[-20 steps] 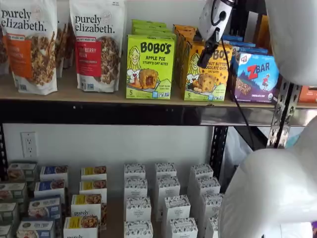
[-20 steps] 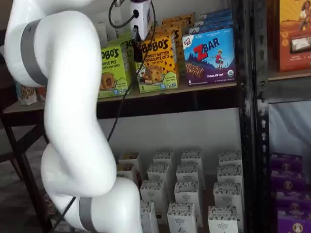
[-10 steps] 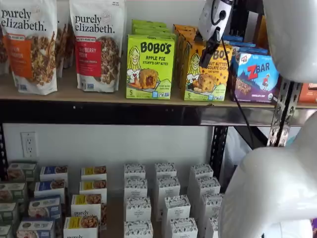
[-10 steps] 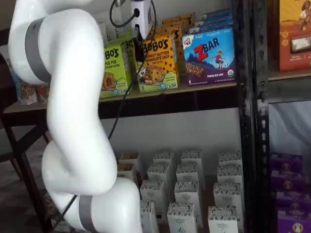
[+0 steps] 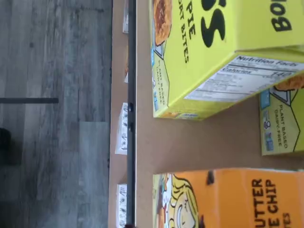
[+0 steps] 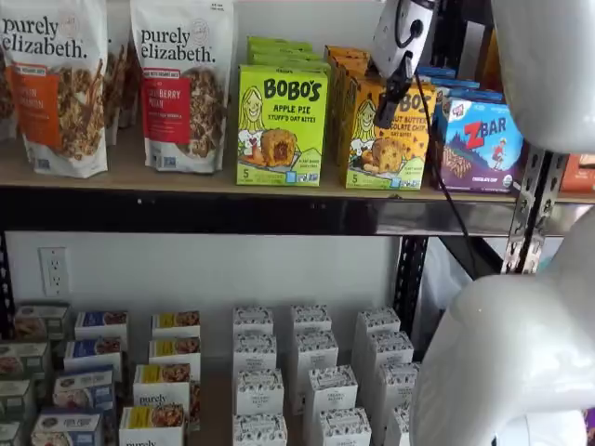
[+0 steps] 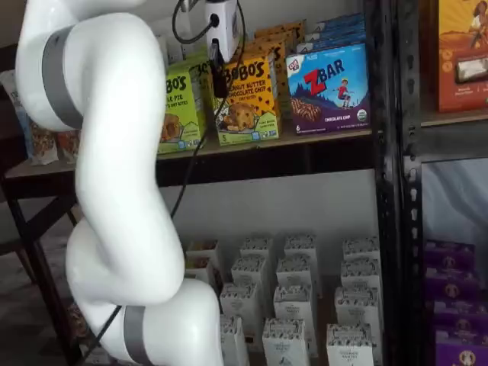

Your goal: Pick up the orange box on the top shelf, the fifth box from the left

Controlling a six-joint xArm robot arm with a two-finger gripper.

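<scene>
1. Orange box (image 6: 386, 135) stands upright at the front of the top shelf (image 6: 121, 177), between the lime-green Apple Pie box (image 6: 281, 125) and the blue ZBar box (image 6: 479, 144); visible in both shelf views.
2. Tool (image 6: 392, 93) hangs in front of the orange box's upper left corner. Its black fingers show as one dark bar, no gap readable: cannot tell if wide or narrow. Nothing held.
3. Wrist view: a bare strip of shelf board separates the orange box from the Apple Pie box.
4. Judgement: light, stiff paperboard carton, smooth printed faces, likely crushable under hard squeeze. Take hold across the two narrow side panels near the top, moderate force.
5. Risk: finger clipping the neighbouring carton.
</scene>
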